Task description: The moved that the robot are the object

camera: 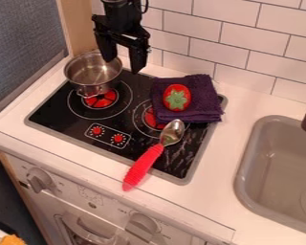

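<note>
The gripper [123,66] hangs at the stove's far edge, beside the right rim of the pot [95,72], its fingers apart with nothing between them; the task names no particular object, so I can't say which is meant, though the toy strawberry [177,97] seems likeliest to me. It sits on the folded purple cloth [203,100], right and a little nearer than the gripper, its long axis running roughly near to far; closing from left and right would suit it. The spoon [150,155] slants past the near edge of the stove [56,115]; the pot could catch a low leftward swing, the tiled wall [238,52] a far one.
</note>
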Controlling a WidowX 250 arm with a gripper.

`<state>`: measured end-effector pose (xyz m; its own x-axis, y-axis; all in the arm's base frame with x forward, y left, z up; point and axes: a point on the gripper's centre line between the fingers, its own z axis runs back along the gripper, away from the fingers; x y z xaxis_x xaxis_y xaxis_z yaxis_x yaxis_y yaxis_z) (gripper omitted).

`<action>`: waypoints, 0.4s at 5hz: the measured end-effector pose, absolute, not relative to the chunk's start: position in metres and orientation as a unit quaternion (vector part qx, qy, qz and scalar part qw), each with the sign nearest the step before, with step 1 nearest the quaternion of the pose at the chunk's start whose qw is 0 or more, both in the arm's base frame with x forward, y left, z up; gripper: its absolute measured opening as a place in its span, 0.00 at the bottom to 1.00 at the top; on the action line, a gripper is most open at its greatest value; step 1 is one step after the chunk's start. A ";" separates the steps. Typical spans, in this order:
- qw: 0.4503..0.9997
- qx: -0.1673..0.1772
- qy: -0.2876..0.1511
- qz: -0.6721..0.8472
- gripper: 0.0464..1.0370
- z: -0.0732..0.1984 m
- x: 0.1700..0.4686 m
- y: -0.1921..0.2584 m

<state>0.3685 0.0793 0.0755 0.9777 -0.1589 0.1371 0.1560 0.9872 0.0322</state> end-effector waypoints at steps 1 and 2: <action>0.996 0.005 -0.048 -0.081 0.96 0.061 0.364 0.078; 0.993 -0.004 -0.029 -0.112 0.96 0.052 0.339 0.060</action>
<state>0.3394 0.0598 0.0518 0.9730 -0.2232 0.0591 0.2236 0.9747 -0.0008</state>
